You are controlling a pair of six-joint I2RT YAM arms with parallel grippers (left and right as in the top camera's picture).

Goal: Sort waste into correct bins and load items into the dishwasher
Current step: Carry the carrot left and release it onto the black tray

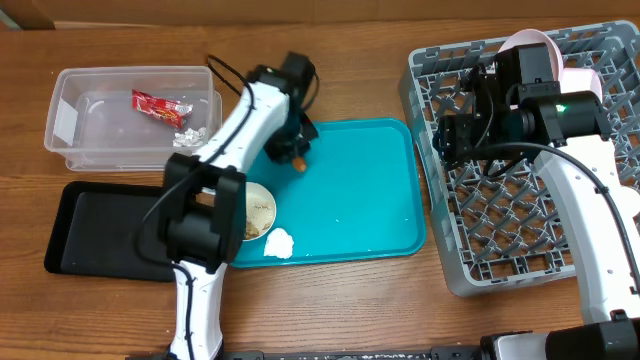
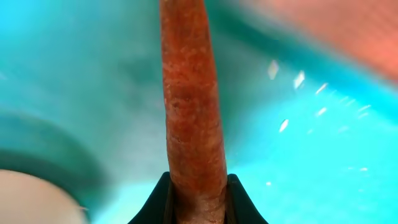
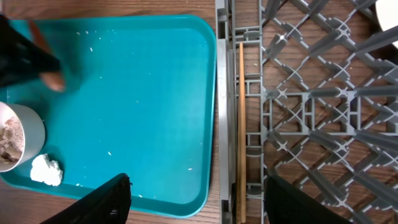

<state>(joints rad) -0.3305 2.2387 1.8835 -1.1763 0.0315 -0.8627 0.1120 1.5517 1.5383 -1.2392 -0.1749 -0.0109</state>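
Carrot stick (image 1: pixel 299 160) is clamped at 1 end in the left gripper (image 1: pixel 293 148), over the teal tray (image 1: pixel 370 200) near its 11 o'clock corner. Left wrist view: both fingers (image 2: pixel 163 200) pinch only the stick's base, and the rest juts out free. Can't tell if the tip is touching the tray or clear of it, because the background is blurred.

Right gripper (image 1: pixel 447 135) hangs over the dish rack (image 1: pixel 520 240) at the tray's 3 o'clock. Its claw is spread wide and holds nothing. 1 chopstick (image 3: pixel 240 124) lies along the rack's near edge.

Risks, my read:
- The end-only grip makes a long lever. A fast swing or a bump could pivot the stick in the jaws or let it slip out onto the tray or table.
- Wrong bin. The clear tub (image 1: pixel 70 110) at 10 o'clock already holds the red wrapper (image 1: pixel 155 103) and paper scraps (image 1: pixel 190 135), so food probably belongs in the black tray (image 1: pixel 100 225) at 8 o'clock. A drop into the tub would be a mis-sort.
- The path to the black tray passes the bowl (image 1: pixel 258 210) of leftovers at 7 o'clock. A low tip or elbow could clip it and spill crumbs.
- A loose paper scrap (image 1: pixel 279 243) beside the bowl could get dragged along.
- The black tray is shallow, so releasing from height could bounce the stick out.
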